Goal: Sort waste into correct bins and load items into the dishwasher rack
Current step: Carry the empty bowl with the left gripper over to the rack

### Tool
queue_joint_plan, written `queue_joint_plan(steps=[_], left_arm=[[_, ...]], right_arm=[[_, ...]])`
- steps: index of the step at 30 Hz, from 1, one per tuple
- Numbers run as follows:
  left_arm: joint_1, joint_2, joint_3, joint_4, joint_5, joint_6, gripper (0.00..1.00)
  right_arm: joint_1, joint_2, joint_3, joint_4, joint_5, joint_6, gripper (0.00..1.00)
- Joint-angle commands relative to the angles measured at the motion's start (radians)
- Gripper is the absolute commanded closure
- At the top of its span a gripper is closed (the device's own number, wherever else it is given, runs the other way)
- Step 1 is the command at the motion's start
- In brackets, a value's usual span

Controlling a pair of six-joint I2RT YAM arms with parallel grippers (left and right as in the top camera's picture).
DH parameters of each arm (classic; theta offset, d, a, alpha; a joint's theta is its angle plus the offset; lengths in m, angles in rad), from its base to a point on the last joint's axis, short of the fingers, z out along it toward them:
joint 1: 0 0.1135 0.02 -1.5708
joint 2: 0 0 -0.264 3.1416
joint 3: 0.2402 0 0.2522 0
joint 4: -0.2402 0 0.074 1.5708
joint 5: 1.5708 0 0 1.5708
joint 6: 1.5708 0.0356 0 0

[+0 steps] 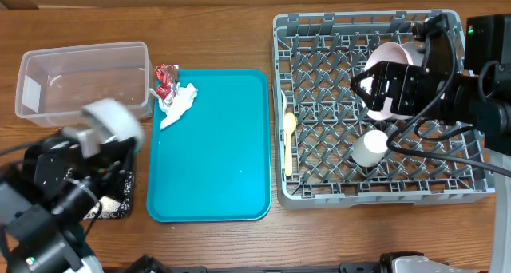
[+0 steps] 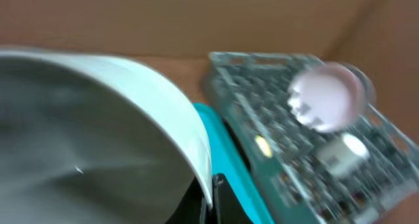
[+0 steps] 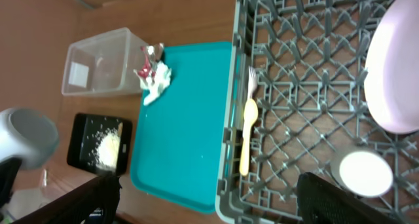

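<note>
Light grey bowl (image 2: pixel 98 139) looms closest, pinched at its rim by the left gripper (image 2: pixel 213 196) and tilted above the black tray (image 3: pixel 82 145) of rice (image 3: pixel 108 145) beneath it. Any leftover grains should slide off fully before it is carried rightward to the rack (image 1: pixel 415 195); the right gripper (image 1: pixel 375 89) hangs spread open.
</note>
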Motion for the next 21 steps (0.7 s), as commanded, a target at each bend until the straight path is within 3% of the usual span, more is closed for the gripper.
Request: queue_joint_plan(steps=[1,7,10,13,21], left_arm=[[-0.200,0.004,0.054,0.034,-0.099,-0.084,0.96],[-0.546,0.080,0.054,0.201,-0.100,-0.232,0.96],[-0.695,0.154,0.054,0.336,-0.107,-0.309,0.96],[-0.816,0.248,0.054,0.495,-0.146,-0.382,0.96],[-0.977,0.603,0.054,0.978,-0.108,-0.653,0.96]], right_arm=[[-0.006,-0.018,0.007,0.041,0.000,0.044,0.10],[-0.121,-0.018,0.007,0.118,0.000,0.097,0.09],[-0.202,-0.018,0.007,0.140,0.000,0.140,0.00],[-0.274,-0.018,0.007,0.134,0.000,0.156,0.00],[-0.332,-0.018,0.006,0.096,0.000,0.160,0.00]])
